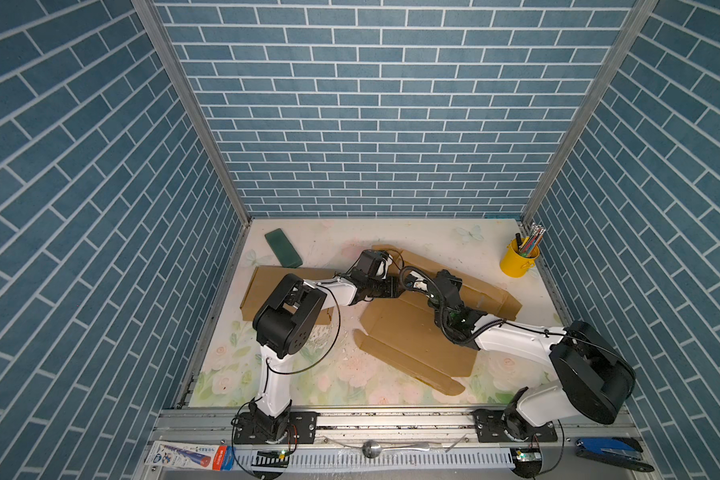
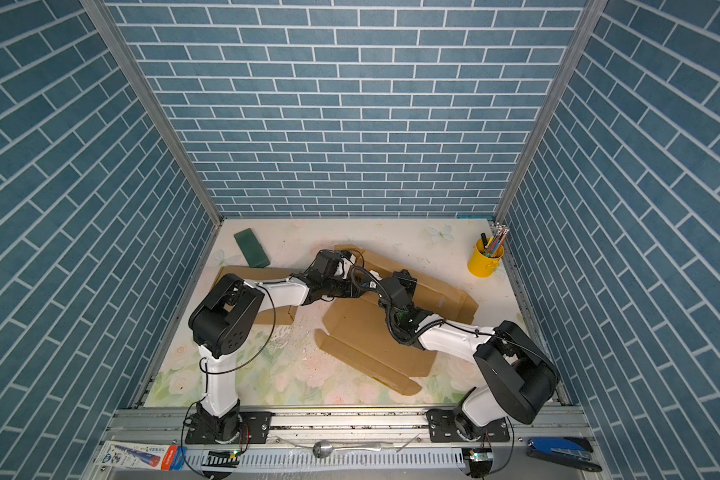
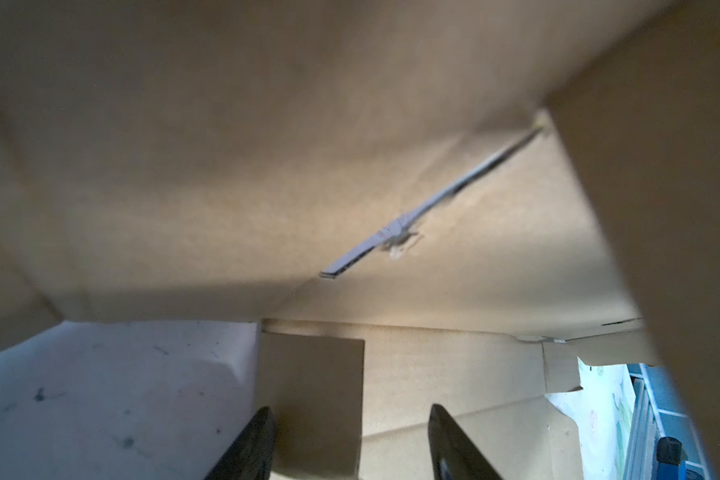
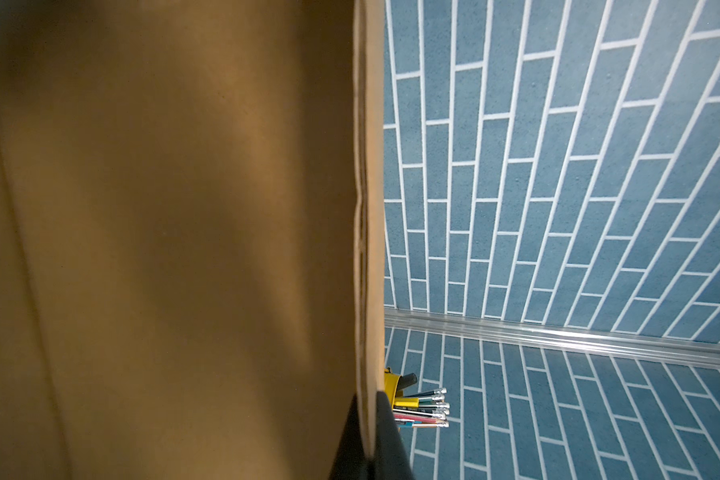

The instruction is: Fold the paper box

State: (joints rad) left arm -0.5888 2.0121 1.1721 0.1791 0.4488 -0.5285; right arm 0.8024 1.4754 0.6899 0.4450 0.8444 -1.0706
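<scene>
The paper box point(image 1: 408, 336) is a brown cardboard blank lying unfolded across the table, with flaps reaching left point(image 1: 267, 286) and right point(image 1: 487, 295). Both grippers are over its back part. My left gripper point(image 3: 352, 440) is open, its dark fingers point(image 3: 260, 440) standing apart around a cardboard tab point(image 3: 312, 386) without closing on it. In a top view the left gripper point(image 1: 393, 286) sits just left of the right one. My right gripper point(image 4: 368, 436) is shut on the edge of a raised cardboard panel point(image 4: 184, 228). From above, the right gripper point(image 1: 410, 277) is mostly hidden by its wrist and cable.
A yellow cup of pencils point(image 1: 516, 259) stands at the back right corner. A dark green flat case point(image 1: 283, 248) lies at the back left. On the front rail lie a spoon point(image 1: 371, 449), a blue tool point(image 1: 607, 457) and a printed packet point(image 1: 184, 455). Blue brick walls enclose the table.
</scene>
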